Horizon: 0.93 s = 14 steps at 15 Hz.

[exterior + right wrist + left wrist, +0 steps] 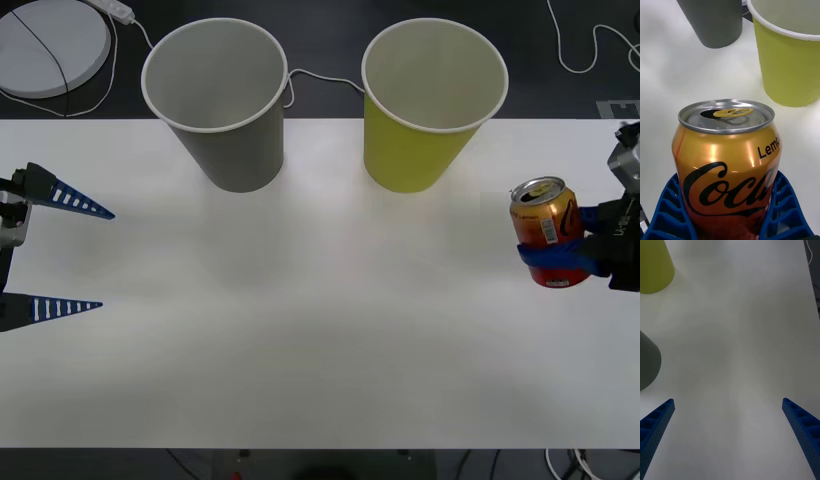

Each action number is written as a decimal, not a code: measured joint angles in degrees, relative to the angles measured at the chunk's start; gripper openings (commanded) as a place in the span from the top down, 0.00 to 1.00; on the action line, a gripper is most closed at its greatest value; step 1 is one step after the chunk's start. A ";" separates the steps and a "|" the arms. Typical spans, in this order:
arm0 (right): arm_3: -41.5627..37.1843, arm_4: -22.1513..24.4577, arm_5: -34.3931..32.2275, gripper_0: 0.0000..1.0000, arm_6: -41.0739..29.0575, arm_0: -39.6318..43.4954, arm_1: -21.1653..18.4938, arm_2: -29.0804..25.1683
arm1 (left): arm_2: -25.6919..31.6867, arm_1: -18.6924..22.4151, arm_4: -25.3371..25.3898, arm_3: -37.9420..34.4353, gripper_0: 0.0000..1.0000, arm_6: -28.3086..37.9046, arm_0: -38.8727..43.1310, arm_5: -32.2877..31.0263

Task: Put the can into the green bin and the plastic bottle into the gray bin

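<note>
The orange can (pixel 546 240) with its shiny pull-tab top is held upright in the air above the table's right edge, and my right gripper (pixel 556 260) is shut around its lower half. Up close, the can (pixel 728 168) sits between the blue ribbed fingers (pixel 786 213). The green bin (pixel 425 105) stands at the back, right of centre, to the can's upper left. The gray bin (pixel 222 100) stands left of it. My left gripper (pixel 88 258) hangs open at the table's left edge, with bare table between its fingers (pixel 655 427). The plastic bottle is out of view.
A white round disc (pixel 45 45) and white cables lie on the dark floor behind the table. The white tabletop (pixel 320 330) stretches wide between the two arms. Both bins, green (pixel 790 63) and gray (pixel 715 22), stand beyond the held can.
</note>
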 measured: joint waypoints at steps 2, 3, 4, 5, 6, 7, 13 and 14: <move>-0.07 -2.24 -0.70 1.00 -4.09 -0.87 -3.77 -0.59 | 0.00 0.00 0.00 0.00 0.00 0.00 0.00 0.00; -0.12 -3.03 -0.76 1.00 -6.19 -1.53 -6.31 -0.59 | 0.00 0.00 0.00 0.00 0.00 0.00 0.00 0.00; -0.14 -3.53 -0.77 1.00 -8.23 -2.19 -8.46 -0.45 | 0.00 0.00 0.00 0.00 0.00 0.00 0.00 0.00; -0.12 -3.88 -0.78 1.00 -10.12 -2.91 -10.31 -0.20 | 0.00 0.00 0.00 0.00 0.00 0.00 0.00 0.00; -0.10 -4.02 -0.81 1.00 -12.34 -3.99 -12.33 0.27 | 0.00 0.00 0.00 0.00 0.00 0.00 0.00 0.00; -0.11 -4.04 -0.94 1.00 -14.59 -5.28 -14.25 0.99 | 0.00 0.00 0.00 0.00 0.00 0.00 0.00 0.00; 7.58 -4.38 -7.01 1.00 -19.56 -21.07 -22.10 8.85 | 0.00 0.00 0.00 0.00 0.00 0.00 0.00 0.00; 9.76 -4.40 -7.66 1.00 -19.54 -24.66 -22.93 10.88 | 0.00 0.00 0.00 0.00 0.00 0.00 0.00 0.00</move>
